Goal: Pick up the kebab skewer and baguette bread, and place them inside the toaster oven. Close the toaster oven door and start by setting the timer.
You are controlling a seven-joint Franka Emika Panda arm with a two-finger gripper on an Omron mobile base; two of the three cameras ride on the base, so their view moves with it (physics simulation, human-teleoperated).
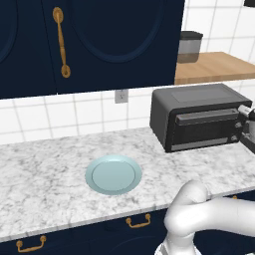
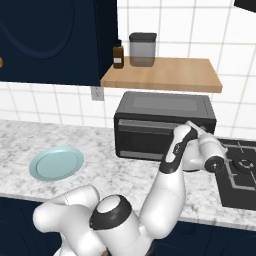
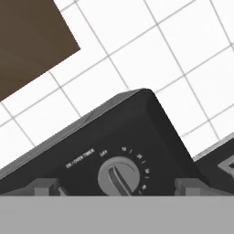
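A: Where is your toaster oven [image 1: 198, 117]?

B: You have it on the marble table [image 1: 45, 174], against the tiled wall; its door [image 2: 145, 137] is closed, bar handle along the top; the pale blue plate [image 1: 113, 174] lies well to the left of the oven, apart from it.

A: And your end effector [image 3: 117, 186]?

B: It sits just in front of the oven's right end; in the hand view its two fingertips [image 3: 45, 186] stand wide apart, released, either side of the timer knob [image 3: 119, 177]; nothing is between them but the knob face; you cannot tell whether they touch it.

A: Anything above the oven?

B: A wooden shelf [image 2: 162, 75] carrying a dark-lidded canister [image 2: 142, 49] and a small brown bottle [image 2: 118, 54].
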